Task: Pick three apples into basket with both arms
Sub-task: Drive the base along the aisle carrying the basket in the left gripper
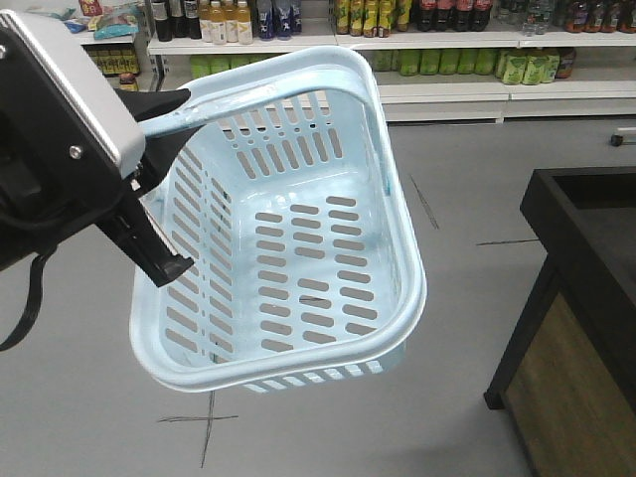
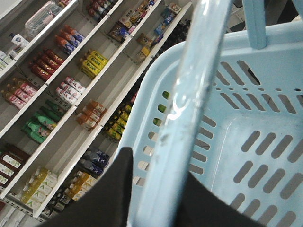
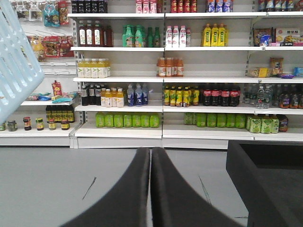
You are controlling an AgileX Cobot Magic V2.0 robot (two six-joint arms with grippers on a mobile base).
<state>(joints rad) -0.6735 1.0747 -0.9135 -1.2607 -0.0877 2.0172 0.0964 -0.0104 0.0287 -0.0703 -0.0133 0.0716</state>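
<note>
Your left gripper [image 2: 161, 201] clamps the basket [image 1: 409, 298] by its handle [image 1: 278, 91], up and left of your right gripper [image 3: 151, 163], which is pinched shut, empty.

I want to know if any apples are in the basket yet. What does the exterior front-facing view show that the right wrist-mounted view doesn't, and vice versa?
Front view only: the whole basket, its inside empty, held by its handle in the left gripper. Right wrist view only: the right gripper, its jaws shut together on nothing. Both: part of the basket, the black counter, the shelves of bottles and the grey floor. Neither shows an apple.
</note>
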